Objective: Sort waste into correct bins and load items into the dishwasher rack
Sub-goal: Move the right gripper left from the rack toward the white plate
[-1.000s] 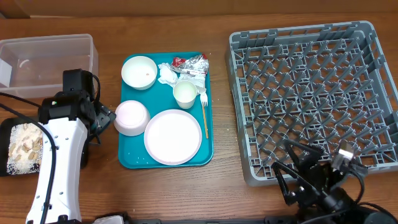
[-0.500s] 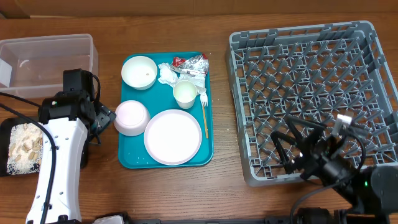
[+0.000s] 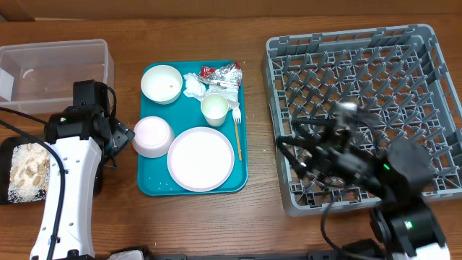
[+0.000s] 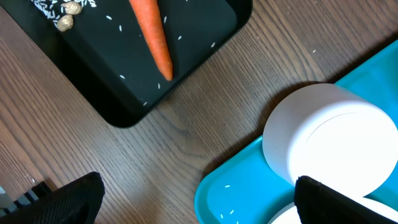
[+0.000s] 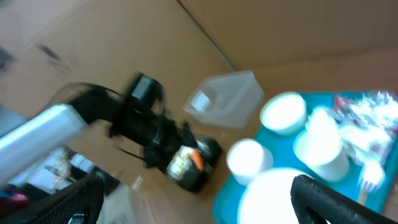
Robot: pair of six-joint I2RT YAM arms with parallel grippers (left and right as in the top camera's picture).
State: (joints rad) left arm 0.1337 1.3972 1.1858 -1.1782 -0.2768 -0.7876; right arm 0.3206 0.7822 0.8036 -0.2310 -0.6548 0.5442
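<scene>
On the teal tray (image 3: 155,184) stand a round plate (image 3: 201,158), an upright bowl (image 3: 161,84), an upside-down bowl (image 3: 152,136), a cup (image 3: 214,109), a yellow-handled fork (image 3: 237,133), a napkin (image 3: 193,86) and a foil wrapper (image 3: 222,73). My left gripper (image 3: 121,137) hangs open beside the upside-down bowl (image 4: 329,143), holding nothing. A carrot (image 4: 152,37) lies in the black tray (image 4: 124,74) with beige food bits (image 3: 27,170). My right gripper (image 3: 292,152), blurred, is open over the front left of the grey rack (image 3: 368,108). It faces the plate (image 5: 273,199).
The clear tub (image 3: 54,68) stands at the back left, behind the black tray (image 3: 7,170). Bare wood shows between the teal tray and the rack. My left arm's white body runs along the front left.
My right arm has swung from the rack's front right corner leftward over its front left part, still open. The left arm and all the objects have stayed put.
</scene>
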